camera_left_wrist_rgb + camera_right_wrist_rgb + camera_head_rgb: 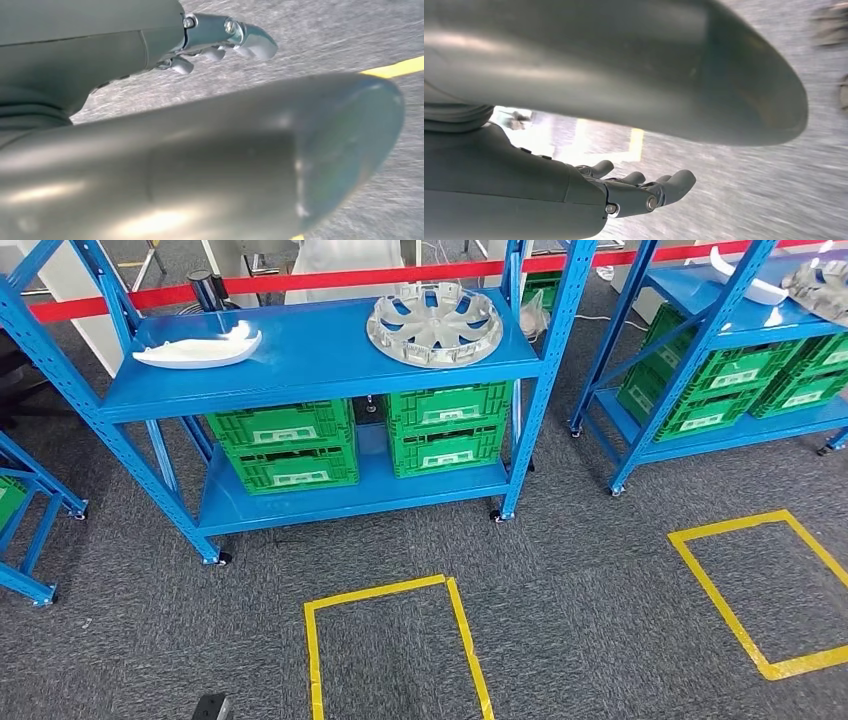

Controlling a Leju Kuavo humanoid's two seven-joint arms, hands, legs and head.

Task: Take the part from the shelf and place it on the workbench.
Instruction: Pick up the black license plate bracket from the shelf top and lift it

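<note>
A silver wheel-cover part point(434, 323) lies flat on the top board of the blue shelf point(320, 375), toward its right end. A white curved part point(198, 348) lies on the same board at the left. My left hand point(220, 37) hangs over the grey carpet with its fingers apart and nothing in it. My right hand point(644, 187) also hangs above the carpet, fingers loosely spread and holding nothing. Both hands are far from the shelf.
Green crates point(445, 430) fill the shelf's lower level. A second blue shelf point(720, 360) with green crates and parts stands at the right. Yellow tape rectangles point(395, 645) mark the carpet in front. A red barrier band point(300, 282) runs behind the shelves.
</note>
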